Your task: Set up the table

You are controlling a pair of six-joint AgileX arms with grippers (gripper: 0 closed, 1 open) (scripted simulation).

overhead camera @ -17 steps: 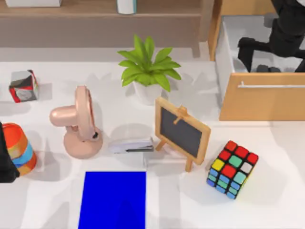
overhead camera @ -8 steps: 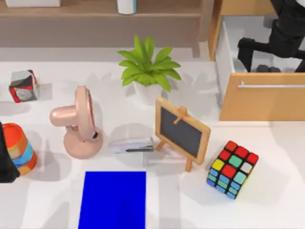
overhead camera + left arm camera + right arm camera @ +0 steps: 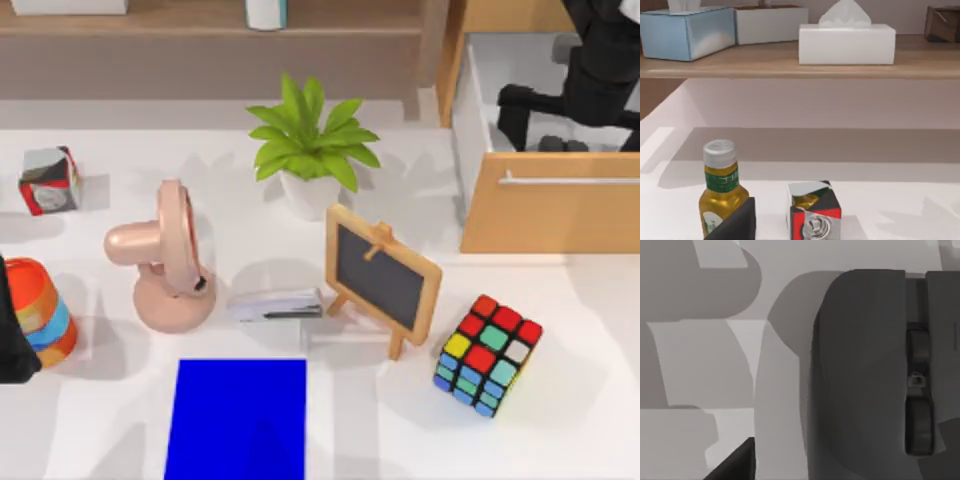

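Plainly, we are working over the table (image 3: pixel 560 420), the broad white top running across the whole lower part of the top view, with its far edge meeting the shelf at the upper edge of the frame. At the upper right of the frame the light-wood cabinet (image 3: pixel 550 215) is standing with its drawer (image 3: pixel 478 90) pulled open. At the lower centre the blue mat (image 3: pixel 240 420) is lying bare.

We are judging the step in hand to be lifting the dark mouse (image 3: pixel 865 370) out of that drawer, probably for the mat. The right gripper (image 3: pixel 545 125) is hanging inside the drawer at the upper right, and its wrist camera is looking down on the mouse, which is sitting toward the right of that frame. We cannot tell whether this gripper is open or closed.

To do this well, we are thinking of centring on the mouse first, since it is lying off to one side. We are also favouring a grip across its narrow sides and a straight lift clear of the drawer walls.

The left gripper (image 3: pixel 12 350) is parked at the left edge of the frame; its state we cannot tell either.
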